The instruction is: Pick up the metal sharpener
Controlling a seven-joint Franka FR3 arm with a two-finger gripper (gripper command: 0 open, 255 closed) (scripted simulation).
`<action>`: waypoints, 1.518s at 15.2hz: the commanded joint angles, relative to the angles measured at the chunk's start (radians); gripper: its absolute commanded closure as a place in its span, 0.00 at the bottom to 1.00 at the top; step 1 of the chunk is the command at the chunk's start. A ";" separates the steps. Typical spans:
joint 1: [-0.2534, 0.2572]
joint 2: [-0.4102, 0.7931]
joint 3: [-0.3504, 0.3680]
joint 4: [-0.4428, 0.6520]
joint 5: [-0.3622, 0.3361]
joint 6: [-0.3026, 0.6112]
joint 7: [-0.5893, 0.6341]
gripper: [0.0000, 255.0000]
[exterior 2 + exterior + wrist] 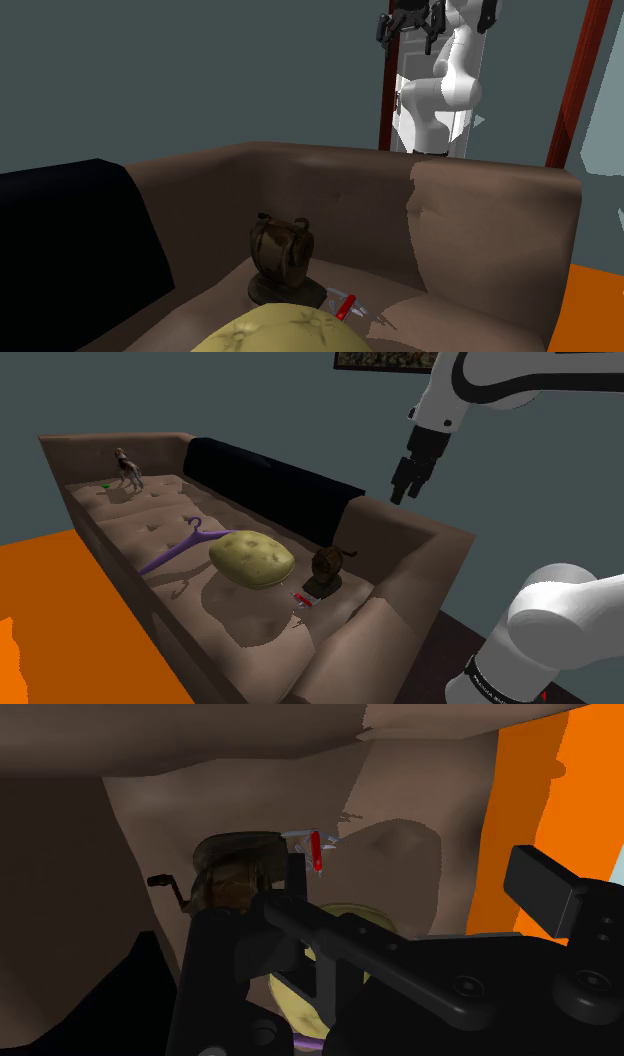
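The sharpener (325,570) is a dark brown metal-looking piece with a side crank. It stands upright on the brown sofa seat (250,617), close to the armrest (400,542). It also appears in the second exterior view (280,255) and below the hand in the wrist view (232,869). A small red and silver item (302,599) lies on the seat just beside it. My gripper (403,487) hangs high above the armrest, well clear of the sharpener, open and holding nothing. In the second exterior view the gripper (410,25) is far behind the sofa back. Both black fingers show in the wrist view.
A yellow potato-shaped cushion (252,559) lies beside the sharpener, with a purple hanger (185,544) beyond it. A dog figurine (128,469) stands at the sofa's far end. A dark cover (270,477) drapes the backrest. Orange floor (60,622) borders the front.
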 commanded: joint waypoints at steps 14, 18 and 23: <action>-0.041 0.337 -0.160 -0.073 -0.031 0.412 -0.190 0.00; -0.041 0.480 -0.210 -0.045 -0.008 0.525 -0.260 0.00; -0.035 0.674 -0.266 0.023 0.061 0.642 -0.367 0.00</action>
